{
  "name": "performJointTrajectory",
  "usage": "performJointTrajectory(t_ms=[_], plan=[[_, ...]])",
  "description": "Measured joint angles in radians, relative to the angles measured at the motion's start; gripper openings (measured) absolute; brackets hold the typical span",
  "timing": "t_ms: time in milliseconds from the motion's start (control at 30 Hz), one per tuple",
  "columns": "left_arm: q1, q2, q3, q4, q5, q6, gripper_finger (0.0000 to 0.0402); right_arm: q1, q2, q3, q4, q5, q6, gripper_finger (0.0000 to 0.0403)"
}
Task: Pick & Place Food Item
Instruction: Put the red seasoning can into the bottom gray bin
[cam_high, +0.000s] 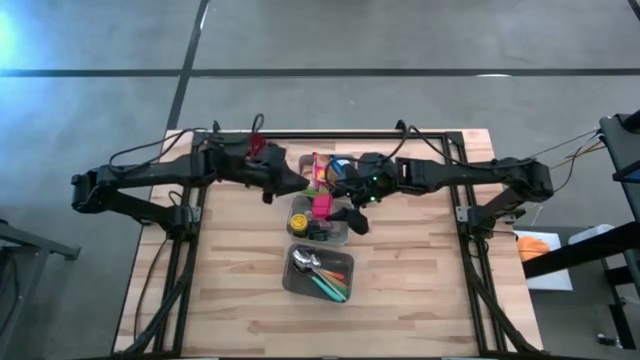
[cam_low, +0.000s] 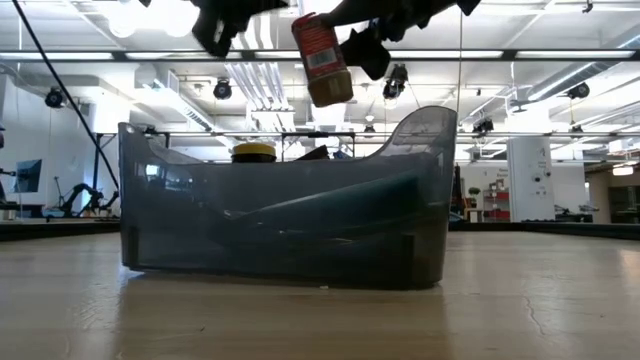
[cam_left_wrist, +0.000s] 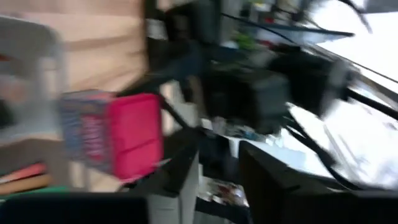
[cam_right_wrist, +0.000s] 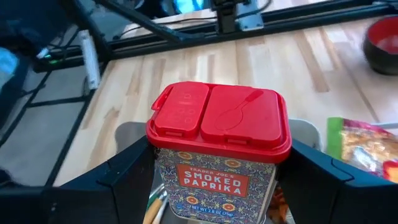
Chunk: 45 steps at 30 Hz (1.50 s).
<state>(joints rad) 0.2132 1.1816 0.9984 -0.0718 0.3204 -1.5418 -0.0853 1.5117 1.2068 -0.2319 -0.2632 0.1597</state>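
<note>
The smoked paprika tin, red lid up, sits pinched between the fingers of the right end effector, held clear above the grey bin, presumably for lowering or transfer. The left end effector moves just beside the tin; whether its fingers are spread cannot be told. A snack packet lies nearby in a bin.
</note>
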Motion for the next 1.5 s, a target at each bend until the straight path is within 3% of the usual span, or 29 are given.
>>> performJointTrajectory(t_ms=[333,533,700,967,1500], plan=[[0.001,0.017,-0.004,-0.211,-0.042,-0.064,0.0254,-0.004,0.009,0.000,0.001,0.031,0.020,0.0276],[-0.009,0.101,-0.001,-0.207,0.003,-0.109,0.0299,-0.021,0.038,0.008,-0.003,0.038,0.017,0.0276],[-0.001,0.178,0.048,-0.203,0.109,-0.110,0.0306,-0.028,0.098,0.054,-0.046,0.031,0.020,0.0276],[0.000,0.260,0.103,-0.287,0.162,-0.105,0.0307,-0.026,0.177,0.184,-0.200,0.024,-0.021,0.0276],[0.010,0.294,0.094,-0.247,0.167,-0.140,0.0307,-0.023,0.182,0.239,-0.252,0.007,-0.024,0.0276]])
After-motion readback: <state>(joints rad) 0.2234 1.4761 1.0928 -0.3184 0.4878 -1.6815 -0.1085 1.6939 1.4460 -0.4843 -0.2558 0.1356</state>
